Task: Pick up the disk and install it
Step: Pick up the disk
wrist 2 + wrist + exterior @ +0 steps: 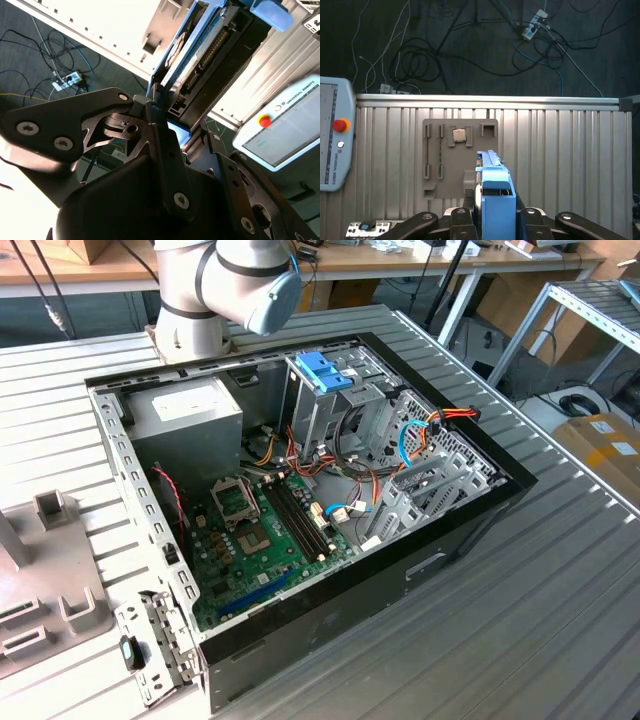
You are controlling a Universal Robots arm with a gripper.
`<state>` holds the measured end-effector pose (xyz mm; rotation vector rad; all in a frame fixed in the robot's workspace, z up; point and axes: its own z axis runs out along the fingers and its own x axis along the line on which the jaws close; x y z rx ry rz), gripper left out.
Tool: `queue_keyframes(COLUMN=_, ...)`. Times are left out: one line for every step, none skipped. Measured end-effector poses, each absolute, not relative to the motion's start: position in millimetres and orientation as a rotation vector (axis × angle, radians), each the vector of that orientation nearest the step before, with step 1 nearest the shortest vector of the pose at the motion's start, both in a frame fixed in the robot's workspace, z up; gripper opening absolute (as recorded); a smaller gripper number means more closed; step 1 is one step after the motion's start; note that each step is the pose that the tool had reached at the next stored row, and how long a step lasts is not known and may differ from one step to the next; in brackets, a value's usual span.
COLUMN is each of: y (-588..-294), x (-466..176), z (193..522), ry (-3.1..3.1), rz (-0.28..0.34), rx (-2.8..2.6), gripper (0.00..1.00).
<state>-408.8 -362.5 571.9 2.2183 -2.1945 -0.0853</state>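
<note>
Grip state: the gripper (496, 220) is clamping the disk (495, 192); in the first wrist view its black fingers (465, 212) are pressing on either side of the blue carrier frame, with the disk standing edge-on between them and sticking out past the tips. In the second wrist view the disk (200, 55) is showing its connector edge beside the blue frame, and the fingers (155, 125) are closing on its near end.

The first wrist view is looking past the disk at the ribbed metal table (560, 150); the disk is being held up off it, with a grey fixture plate (435, 150) lying beyond its tip; the table's far edge is bordering dark floor strewn with cables (445, 50); a teach pendant (332, 135) is sitting at the table's side.

The exterior view is giving the open computer case (430, 560); the tall drive cage (320, 415) with its blue clip (325, 370) is standing near the far wall; the grey power-supply box (185, 410) is sitting just to the exterior view's left of it; the motherboard (265, 540) is lying on the case floor; wires (420, 430) are crowding the space on the cage's other side. Bare table (540, 640) is lying open to the exterior view's right of the case.
</note>
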Motion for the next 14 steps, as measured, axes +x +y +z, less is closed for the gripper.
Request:
queue_keyframes(y=-362.5, x=-408.0, z=571.7, ry=-2.194, rz=-0.085, rx=2.218, gripper=0.37)
queue_keyframes(y=-362.5, x=-407.0, z=571.5, ry=-2.194, rz=-0.084, rx=2.218, gripper=0.37)
queue_keyframes(y=-362.5, x=-406.1, z=571.4, ry=-2.194, rz=-0.084, rx=2.218, gripper=0.37)
queue_keyframes(y=-362.5, x=-405.6, z=571.3, ry=-2.194, rz=-0.084, rx=2.217, gripper=0.37)
queue_keyframes(y=-362.5, x=-405.0, z=571.3, ry=-2.194, rz=-0.083, rx=2.217, gripper=0.37)
queue_keyframes(y=-362.5, x=-404.2, z=571.1, ry=-2.194, rz=-0.083, rx=2.217, gripper=0.37)
queue_keyframes(y=-362.5, x=-403.7, z=571.0, ry=-2.194, rz=-0.083, rx=2.217, gripper=0.37)
queue_keyframes(y=-362.5, x=-403.2, z=570.9, ry=-2.193, rz=-0.083, rx=2.217, gripper=0.37)
queue_keyframes(y=-362.5, x=-402.7, z=570.9, ry=-2.193, rz=-0.082, rx=2.217, gripper=0.37)
queue_keyframes(y=-362.5, x=-401.6, z=570.7, ry=-2.193, rz=-0.082, rx=2.217, gripper=0.37)
queue_keyframes(y=-362.5, x=-400.5, z=570.5, ry=-2.193, rz=-0.081, rx=2.216, gripper=0.37)
queue_keyframes(y=-362.5, x=-399.8, z=570.4, ry=-2.193, rz=-0.081, rx=2.216, gripper=0.37)
queue_keyframes(y=-362.5, x=-399.4, z=570.3, ry=-2.193, rz=-0.081, rx=2.216, gripper=0.37)
queue_keyframes(y=-362.5, x=-398.6, z=570.2, ry=-2.193, rz=-0.081, rx=2.216, gripper=0.37)
